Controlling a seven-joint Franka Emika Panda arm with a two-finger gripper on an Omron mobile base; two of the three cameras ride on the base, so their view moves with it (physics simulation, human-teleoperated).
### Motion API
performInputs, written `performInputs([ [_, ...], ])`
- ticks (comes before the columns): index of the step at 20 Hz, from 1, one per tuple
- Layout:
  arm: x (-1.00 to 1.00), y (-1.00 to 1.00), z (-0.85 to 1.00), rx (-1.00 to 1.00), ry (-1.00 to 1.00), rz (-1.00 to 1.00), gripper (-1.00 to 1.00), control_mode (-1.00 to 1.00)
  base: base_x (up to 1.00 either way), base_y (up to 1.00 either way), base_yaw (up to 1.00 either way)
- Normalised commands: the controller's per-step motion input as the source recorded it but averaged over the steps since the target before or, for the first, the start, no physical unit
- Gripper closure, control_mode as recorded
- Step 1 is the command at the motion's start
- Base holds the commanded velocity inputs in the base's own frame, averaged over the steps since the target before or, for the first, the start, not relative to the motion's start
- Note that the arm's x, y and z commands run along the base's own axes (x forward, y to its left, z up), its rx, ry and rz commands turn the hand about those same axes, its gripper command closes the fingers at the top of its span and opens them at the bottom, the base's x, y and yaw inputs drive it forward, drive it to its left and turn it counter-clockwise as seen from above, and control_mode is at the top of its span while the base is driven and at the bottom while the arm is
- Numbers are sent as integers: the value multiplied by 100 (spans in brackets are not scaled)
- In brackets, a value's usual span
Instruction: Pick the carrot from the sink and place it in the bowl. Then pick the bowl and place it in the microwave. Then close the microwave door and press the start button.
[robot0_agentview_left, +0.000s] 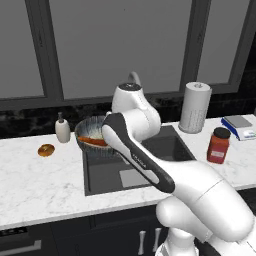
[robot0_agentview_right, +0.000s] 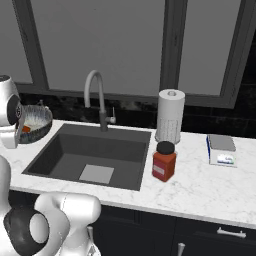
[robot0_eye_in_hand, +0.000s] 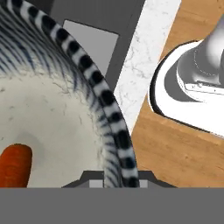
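White marble counter runs under tall grey window panels in the left base view, with the dark sink (robot0_agentview_left: 150, 165) let into it. Over the sink's left rim the bowl (robot0_agentview_left: 90, 134) hangs clear of the counter at the end of the arm, the carrot (robot0_agentview_left: 91, 141) lying orange inside it. A soap dispenser (robot0_agentview_left: 62, 128) and a small bagel (robot0_agentview_left: 46, 150) stand to its left; a paper towel roll (robot0_agentview_left: 194, 106) and a red spice jar (robot0_agentview_left: 218, 145) to the right.

From the right base view the bowl (robot0_agentview_right: 35, 123) sits at the far left edge, lifted beside the gooseneck faucet (robot0_agentview_right: 96, 97), a speck of carrot (robot0_agentview_right: 26, 129) just showing inside.

Looking along the hand, the striped rim curves up from the gripper (robot0_eye_in_hand: 114, 178), whose claw is clenched on the bowl (robot0_eye_in_hand: 52, 118) wall — one finger inside, one outside, as far as I can judge. The carrot (robot0_eye_in_hand: 15, 165) rests on the pale floor of the bowl, low left.

Judging by looks, the bowl is stiff ceramic, fairly heavy, glazed and slick; held by one edge it will want to tip — keep it level so the light carrot does not roll out.
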Motion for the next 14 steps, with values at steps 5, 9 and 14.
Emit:
performInputs([
  [5,-57,-61,68,1,0,-31,100,-100,0,0,0],
  [9,-58,-54,77,0,0,-22,100,-100,0,0,0],
  [14,-40,-61,70,0,0,-13,100,-100,0,0,0],
])
